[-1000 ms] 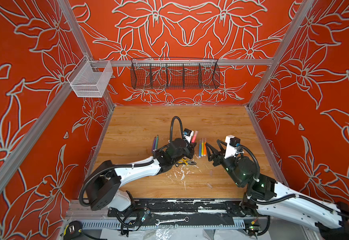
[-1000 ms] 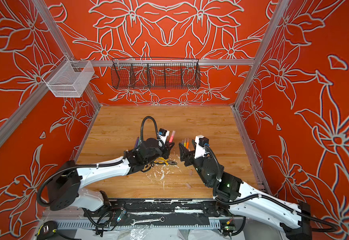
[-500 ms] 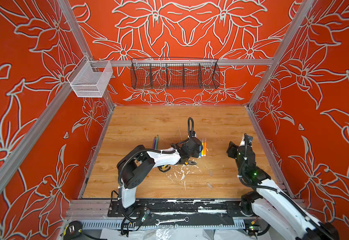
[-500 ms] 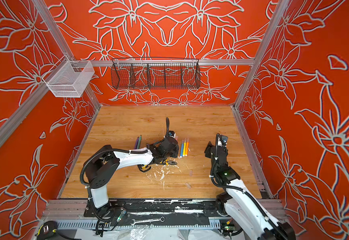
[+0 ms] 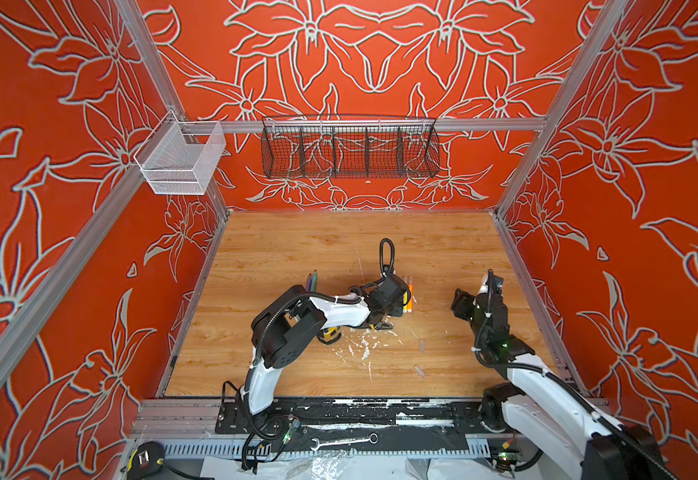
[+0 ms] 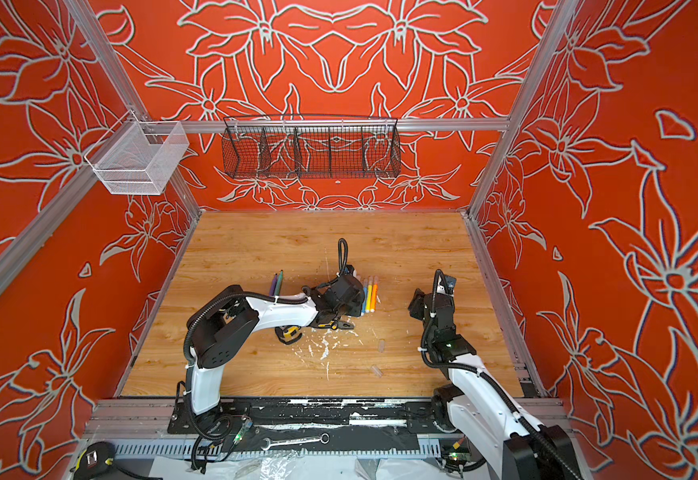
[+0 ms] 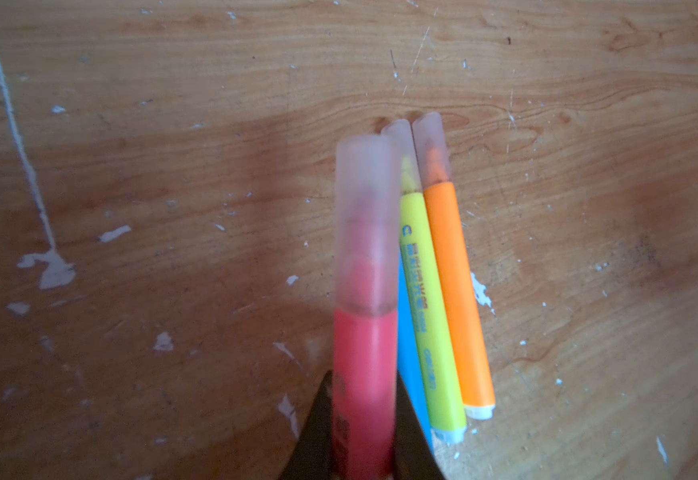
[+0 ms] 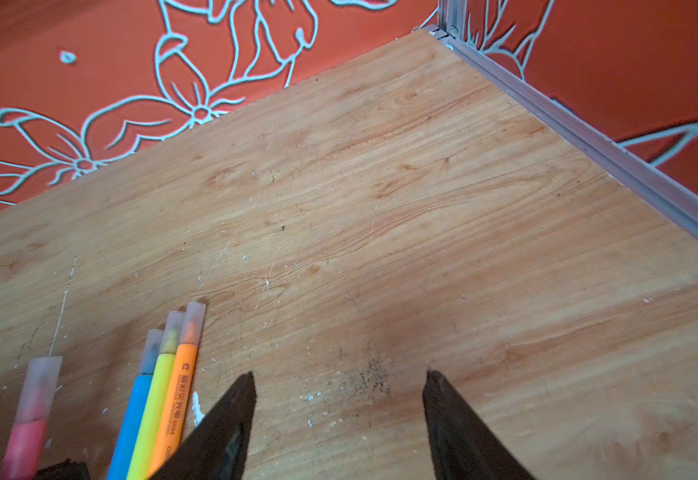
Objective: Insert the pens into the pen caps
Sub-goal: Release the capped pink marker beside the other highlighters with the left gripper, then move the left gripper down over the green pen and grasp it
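The left gripper clenched the pink pen, clear cap on, by its barrel beside the blue pen, yellow pen and orange pen on the table; the right gripper hung spread, empty; light, stiff, slick plastic likely favoured a mid-barrel hold.

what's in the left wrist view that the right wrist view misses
Left wrist only: the left hand gripping the pink pen, plus the back ends of the yellow pen and orange pen. Right wrist only: the right hand, open and empty, the flowered wall and corner rail. Both: those three pens and the blue pen.
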{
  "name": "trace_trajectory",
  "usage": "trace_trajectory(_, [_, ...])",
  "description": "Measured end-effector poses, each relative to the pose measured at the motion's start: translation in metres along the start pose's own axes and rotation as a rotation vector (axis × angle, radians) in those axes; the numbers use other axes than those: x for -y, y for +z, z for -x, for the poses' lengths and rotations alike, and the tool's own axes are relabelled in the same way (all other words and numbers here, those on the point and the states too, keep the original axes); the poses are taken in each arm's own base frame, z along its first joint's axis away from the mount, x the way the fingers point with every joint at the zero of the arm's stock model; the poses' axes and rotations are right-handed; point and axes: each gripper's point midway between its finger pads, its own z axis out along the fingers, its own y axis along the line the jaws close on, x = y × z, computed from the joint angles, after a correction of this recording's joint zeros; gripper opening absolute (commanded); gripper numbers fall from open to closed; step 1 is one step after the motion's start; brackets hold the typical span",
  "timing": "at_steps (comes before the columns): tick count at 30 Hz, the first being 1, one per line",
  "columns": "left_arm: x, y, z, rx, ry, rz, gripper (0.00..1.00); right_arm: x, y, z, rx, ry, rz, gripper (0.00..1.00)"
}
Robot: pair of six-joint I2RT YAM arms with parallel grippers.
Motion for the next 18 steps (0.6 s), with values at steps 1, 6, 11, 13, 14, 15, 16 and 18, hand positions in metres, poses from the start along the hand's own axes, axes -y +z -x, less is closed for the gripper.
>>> trace_trajectory(1, [0.0, 0.001, -0.001, -0.004, -0.002, -0.003, 0.27, 0.0, 0.001, -0.002, -0.008, -0.002, 0.001, 0.66])
trace_trajectory(6, [0.002, 0.002, -0.003, -0.014, 0.002, -0.016, 0.47, -0.002, 0.001, -0.003, -0.014, -0.002, 0.01, 0.66])
trace_trajectory(11, [0.0, -0.002, 0.003, -0.003, 0.013, -0.015, 0.51, -0.004, 0.0, -0.002, -0.011, 0.001, 0.021, 0.66])
trace_trajectory(13, [-0.004, -0.012, 0.012, 0.021, 0.017, -0.007, 0.52, -0.005, -0.001, 0.0, -0.004, 0.004, 0.027, 0.67])
trace_trajectory(14, [-0.009, -0.022, 0.018, 0.043, 0.019, 0.001, 0.52, -0.005, -0.002, 0.001, 0.0, 0.005, 0.029, 0.67])
trace_trajectory(15, [-0.015, -0.034, 0.025, 0.069, 0.018, 0.013, 0.52, -0.005, -0.002, 0.001, 0.004, 0.007, 0.032, 0.67])
trace_trajectory(16, [-0.022, -0.046, 0.033, 0.097, 0.013, 0.025, 0.52, -0.005, -0.002, 0.001, 0.004, 0.007, 0.034, 0.67])
trace_trajectory(18, [-0.043, -0.074, 0.051, 0.165, -0.005, 0.059, 0.52, -0.005, -0.002, 0.001, 0.003, 0.007, 0.035, 0.67])
